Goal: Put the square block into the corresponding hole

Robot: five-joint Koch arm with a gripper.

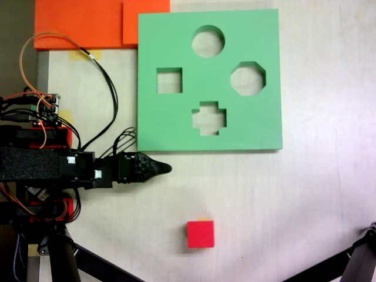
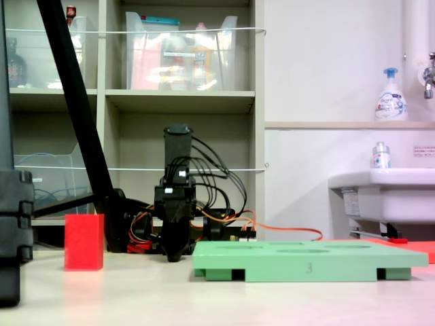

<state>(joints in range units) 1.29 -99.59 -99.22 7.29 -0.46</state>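
- Overhead, the green board (image 1: 210,80) lies flat on the bench (image 1: 294,200), its square hole (image 1: 169,80) at the board's left, empty.
- Red cube (image 1: 201,234) sits on the bench well below the board's lower edge, apart from it.
- End effector (image 1: 165,168) points mostly down at the bench, tilted, just under the board's lower-left corner, holding nothing; its tips come to one dark point, so spread or pressed cannot be told.
- Orange sheets (image 1: 88,23) touch the board's upper-left edge.
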